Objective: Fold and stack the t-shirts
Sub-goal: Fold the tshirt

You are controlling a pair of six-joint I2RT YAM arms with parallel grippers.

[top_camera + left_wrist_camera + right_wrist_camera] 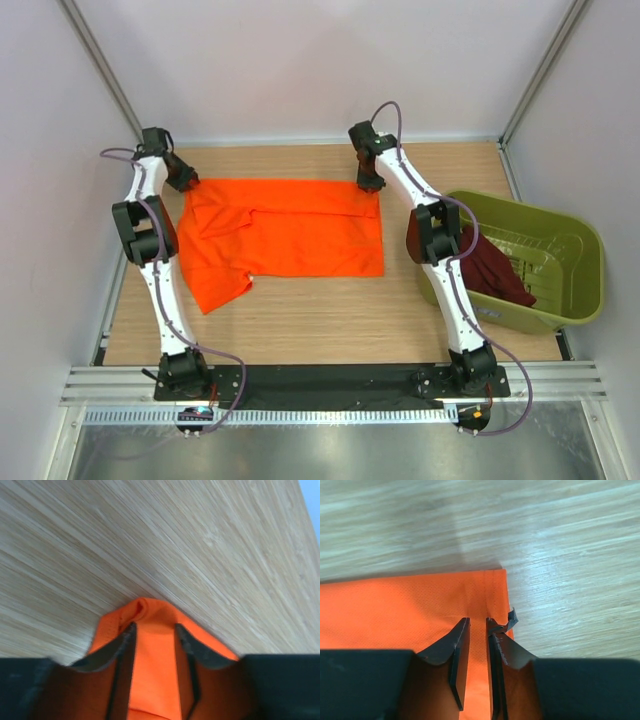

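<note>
Left hand [180, 180] and right hand [370, 183] are each part open at 1 far corner of the orange t-shirt [290, 235] lying flat toward the table's [320, 320] far edge; for a square fold, both should lift level and move nearward together.

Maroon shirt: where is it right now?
Top view, right side: the maroon shirt lies bunched in the green tub, at its left end.

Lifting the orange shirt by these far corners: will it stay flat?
Probably not: the bright orange cloth t-shirt should sag between grips. It looks thin and light; the loose near sleeve may drag.
</note>
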